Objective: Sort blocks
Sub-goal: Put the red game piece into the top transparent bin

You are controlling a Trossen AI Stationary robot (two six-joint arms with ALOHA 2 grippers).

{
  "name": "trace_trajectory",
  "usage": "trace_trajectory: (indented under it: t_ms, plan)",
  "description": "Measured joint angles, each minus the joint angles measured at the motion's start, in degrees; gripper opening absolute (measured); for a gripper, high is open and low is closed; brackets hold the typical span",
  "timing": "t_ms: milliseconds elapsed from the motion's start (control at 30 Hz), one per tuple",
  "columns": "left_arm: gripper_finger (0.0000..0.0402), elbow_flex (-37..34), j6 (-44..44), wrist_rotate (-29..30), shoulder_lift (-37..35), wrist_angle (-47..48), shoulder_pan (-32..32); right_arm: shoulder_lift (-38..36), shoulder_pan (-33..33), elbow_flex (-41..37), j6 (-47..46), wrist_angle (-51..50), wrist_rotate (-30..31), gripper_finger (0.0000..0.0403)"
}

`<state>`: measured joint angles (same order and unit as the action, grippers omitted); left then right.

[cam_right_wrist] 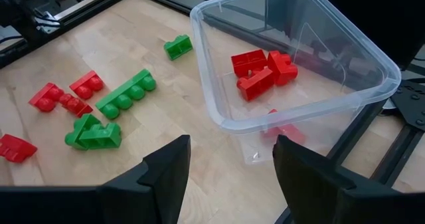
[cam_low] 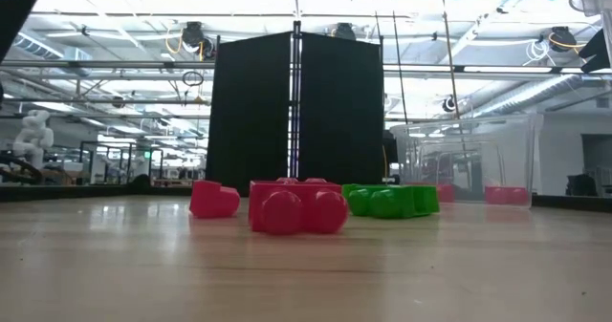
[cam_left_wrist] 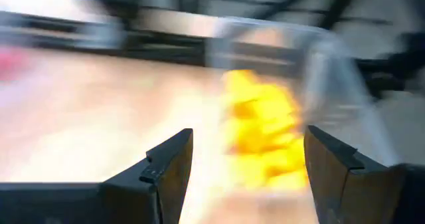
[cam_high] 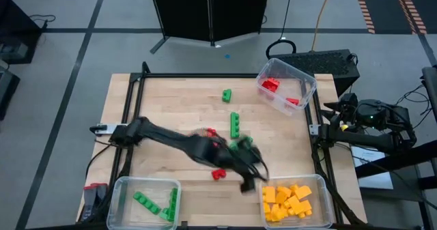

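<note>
The left gripper [cam_high: 247, 184], its fingers spread wide and empty, hung just beside the yellow bin [cam_high: 326, 196], while the loose blocks [cam_high: 234, 124], probably light, rigid and best pinched across their flat sides, lay mid-table beyond it with open wood around them.

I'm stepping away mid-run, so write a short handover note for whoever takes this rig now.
Left end effector: open, empty, beside the yellow bin at the near right.
Right end effector: open, empty, parked at the table's right edge near the red bin.
Done: yellow blocks binned; a few green blocks in the near-left bin; some red blocks in theirs.
Left: loose red blocks and green blocks mid-table.
</note>
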<state>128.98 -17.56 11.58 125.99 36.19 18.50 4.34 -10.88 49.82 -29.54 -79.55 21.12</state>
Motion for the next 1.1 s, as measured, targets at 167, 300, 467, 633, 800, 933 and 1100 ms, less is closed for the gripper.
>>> trace_trajectory:
  t_ms: [167,300,467,633,800,933,1100]
  plan:
    - [0.0218,1.5,-15.7,16.8,-8.1,31.1,-3.1,0.0,0.0,0.0,0.0,0.0,0.0,0.0208]
    - [0.0218,0.9,-23.6,14.7,-7.5,48.4,-5.9,0.0,0.0,0.0,0.0,0.0,0.1,0.0208]
    - [0.0218,-2.9,-18.3,10.8,-5.7,45.4,-7.6,0.0,0.0,0.0,0.2,0.0,0.4,0.0208]
    - [0.0218,-8.1,-15.7,4.2,-2.2,40.9,-9.9,0.0,0.0,0.0,0.2,0.0,0.2,0.0208]
    - [0.0218,-13.3,-11.9,1.6,1.4,39.1,-11.0,0.0,0.0,0.0,-0.2,0.0,-0.2,0.0208]
    - [0.0218,-16.6,-10.4,1.5,1.5,35.5,-11.5,0.0,0.0,0.0,-0.2,0.0,-0.2,0.0208]
    - [0.0218,-22.1,-9.1,1.1,2.4,27.4,-12.1,0.0,0.0,0.0,0.0,0.0,-0.2,0.0208]
